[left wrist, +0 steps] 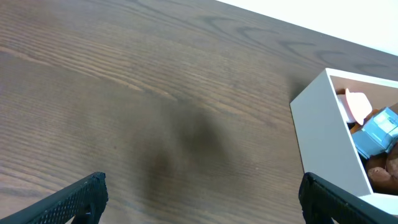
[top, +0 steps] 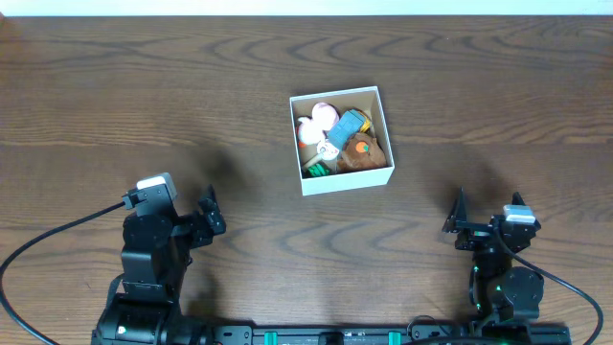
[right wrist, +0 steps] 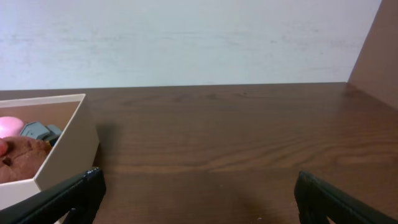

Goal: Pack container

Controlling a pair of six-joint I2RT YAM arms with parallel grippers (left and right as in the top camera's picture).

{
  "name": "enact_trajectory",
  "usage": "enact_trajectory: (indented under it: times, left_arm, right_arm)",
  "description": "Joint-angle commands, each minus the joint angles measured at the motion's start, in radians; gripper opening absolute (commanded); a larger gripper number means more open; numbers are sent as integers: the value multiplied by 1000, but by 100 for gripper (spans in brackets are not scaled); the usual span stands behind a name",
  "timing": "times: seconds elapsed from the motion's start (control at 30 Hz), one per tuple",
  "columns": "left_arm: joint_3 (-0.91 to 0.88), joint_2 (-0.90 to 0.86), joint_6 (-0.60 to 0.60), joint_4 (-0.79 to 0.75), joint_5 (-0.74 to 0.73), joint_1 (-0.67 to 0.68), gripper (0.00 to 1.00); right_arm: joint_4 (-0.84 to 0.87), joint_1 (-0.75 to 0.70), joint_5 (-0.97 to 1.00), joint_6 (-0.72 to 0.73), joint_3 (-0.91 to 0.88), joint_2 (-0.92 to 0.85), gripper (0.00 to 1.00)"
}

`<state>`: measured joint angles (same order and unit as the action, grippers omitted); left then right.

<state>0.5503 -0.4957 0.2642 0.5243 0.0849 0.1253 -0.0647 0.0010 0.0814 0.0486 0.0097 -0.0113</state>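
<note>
Black fingertips (left wrist: 81, 200) fill the two bottom corners of the left wrist view with only bare wood between them, so I read the left hand (top: 211, 215) as spread wide and carrying nothing. The other side looks the same. The right hand (top: 459, 223) shows its fingertips at the bottom corners of its own view, far apart and empty. Both hands sit low in the overhead frame, one at lower left and one at lower right, over the dark wooden surface (top: 115, 105). Each points toward the top of the frame. My guess is that this is a parked pose, kept out of the box's way and not lined up for a grab.

Further out sits the container (top: 351, 180), a little right of centre in the overhead frame and turned slightly off square. It is well apart from both hands, up and to the right of the left one and up and to the left of the right one. From the left wrist its white side comes in at the right edge; from the right wrist a corner of it shows at lower left. Inside I can make out a brown plush toy (top: 364, 151), a pink and white toy (top: 310, 129), a blue piece (top: 351, 122) and a green bit (top: 314, 170), piled close together. I see no toy lying outside it, so I judge the packing done or nearly so. Beyond the surface's far edge stands a pale wall (right wrist: 186, 37).
</note>
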Motion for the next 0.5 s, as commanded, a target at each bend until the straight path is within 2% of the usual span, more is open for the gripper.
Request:
enact_trajectory:
  times: [0.0, 0.2, 0.37, 0.47]
  left_arm:
    - [4, 0, -34, 18, 47, 3, 98]
    - [-37, 73, -34, 146, 19, -27, 98]
    - [-168, 236, -35, 114, -14, -76, 98]
    - [-249, 326, -72, 19, -18, -95, 98]
  right_arm:
    - [-3, -9, -7, -13, -4, 6, 99]
    - [-3, -9, -7, -12, -4, 6, 99]
    - [-3, -9, -7, -12, -4, 6, 99]
    - [-3, -9, -7, -12, -4, 6, 99]
